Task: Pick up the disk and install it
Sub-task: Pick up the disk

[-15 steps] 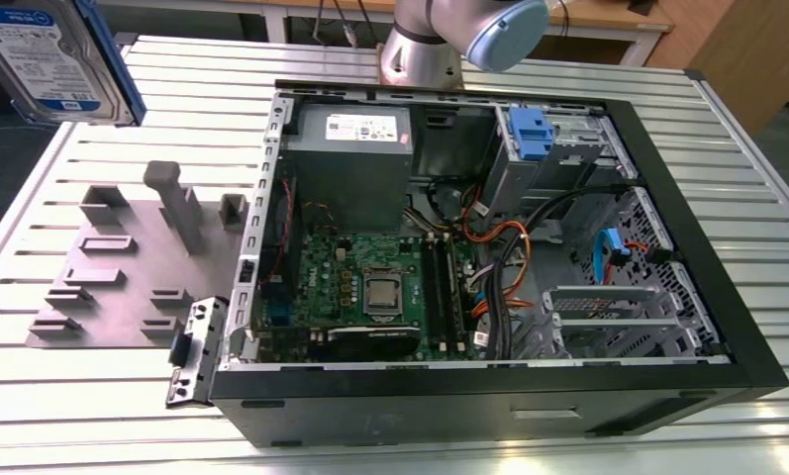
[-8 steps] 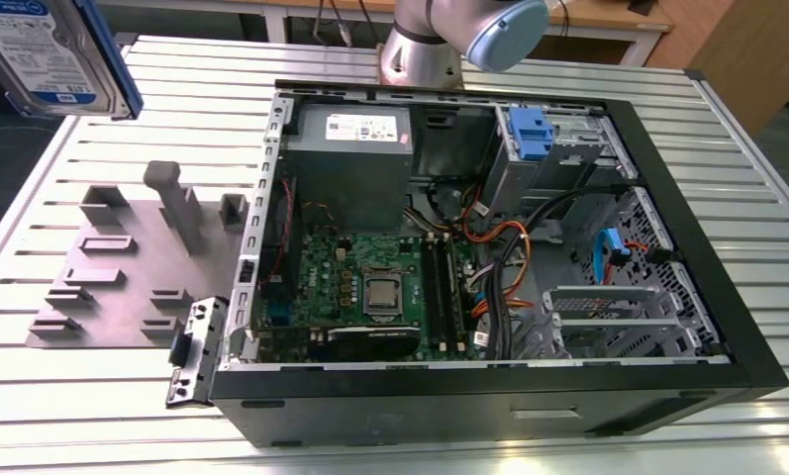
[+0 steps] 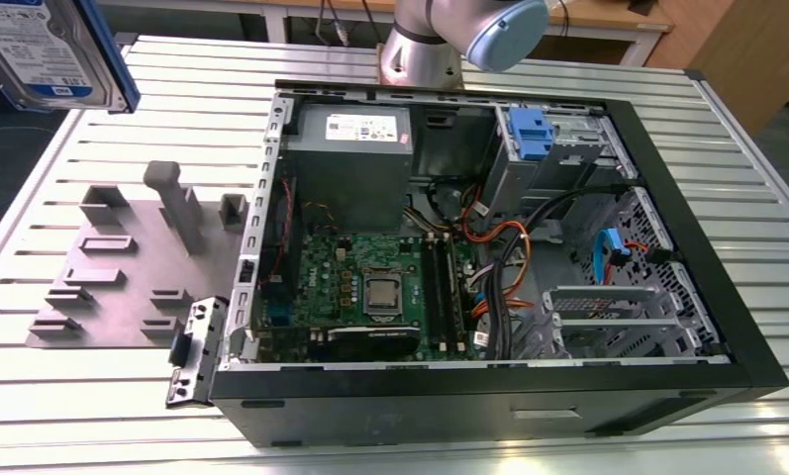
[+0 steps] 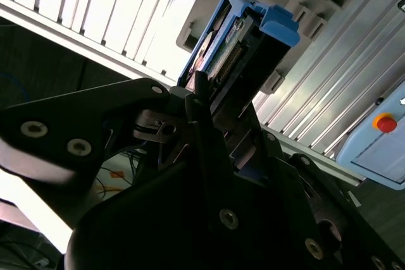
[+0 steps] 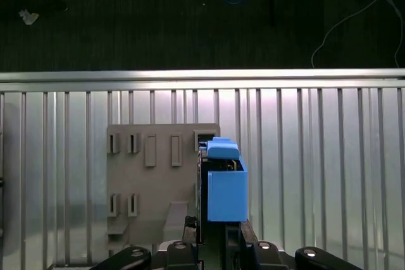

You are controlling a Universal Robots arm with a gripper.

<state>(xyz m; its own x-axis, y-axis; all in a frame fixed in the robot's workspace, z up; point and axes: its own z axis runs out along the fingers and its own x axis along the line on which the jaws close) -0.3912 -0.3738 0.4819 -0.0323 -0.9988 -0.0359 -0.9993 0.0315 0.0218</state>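
Observation:
The disk, silver with a white-and-blue label and a blue frame, hangs high over the table at the exterior view's far left. In both wrist views my gripper is shut on it. The disk stands on edge between the black fingers, its blue frame end pointing away from the wrist. It hovers above the grey holder plate.
An open black computer case lies on the slatted metal table, with motherboard, power supply and blue-latched drive bays. The grey slotted holder plate lies at the case's left. The arm's base stands behind the case.

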